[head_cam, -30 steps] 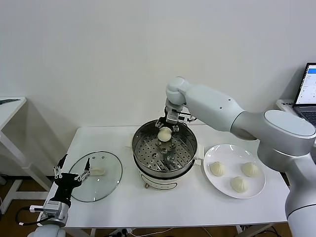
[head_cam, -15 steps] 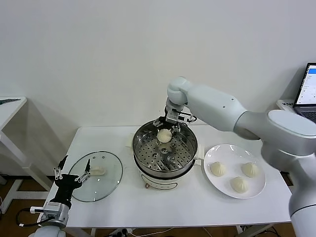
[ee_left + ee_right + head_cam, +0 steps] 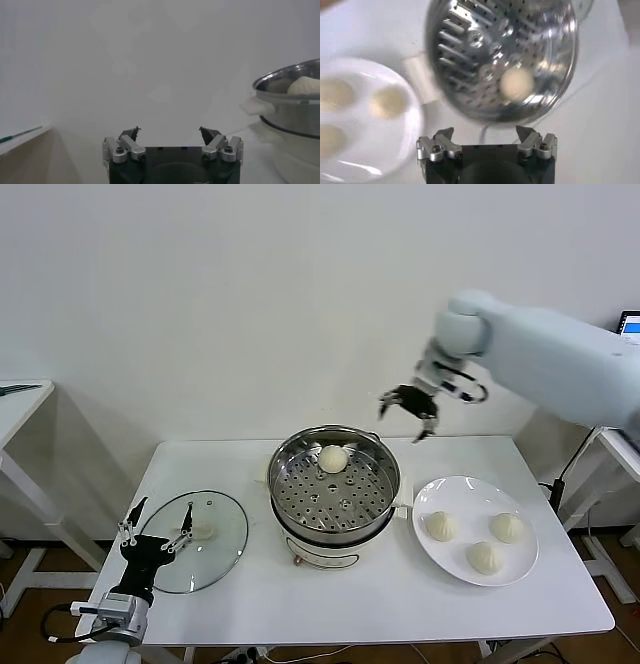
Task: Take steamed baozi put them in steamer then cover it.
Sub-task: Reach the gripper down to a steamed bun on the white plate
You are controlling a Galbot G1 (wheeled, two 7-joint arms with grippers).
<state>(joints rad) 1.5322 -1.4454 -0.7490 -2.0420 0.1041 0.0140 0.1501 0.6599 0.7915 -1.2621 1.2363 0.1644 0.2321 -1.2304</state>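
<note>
Above steamer | right hand risen, wide, empty (was low) | baozi stays inside

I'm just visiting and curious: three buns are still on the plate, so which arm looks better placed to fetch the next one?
The right. Its open right gripper hangs empty above the table's right side, near the plate holding three baozi. The left gripper waits by the glass lid, across the steamer.

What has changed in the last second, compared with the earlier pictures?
The right hand let go of one baozi in the steamer, then rose and swung toward the plate side, open. Three baozi on the plate, the glass lid and the left hand stayed.
</note>
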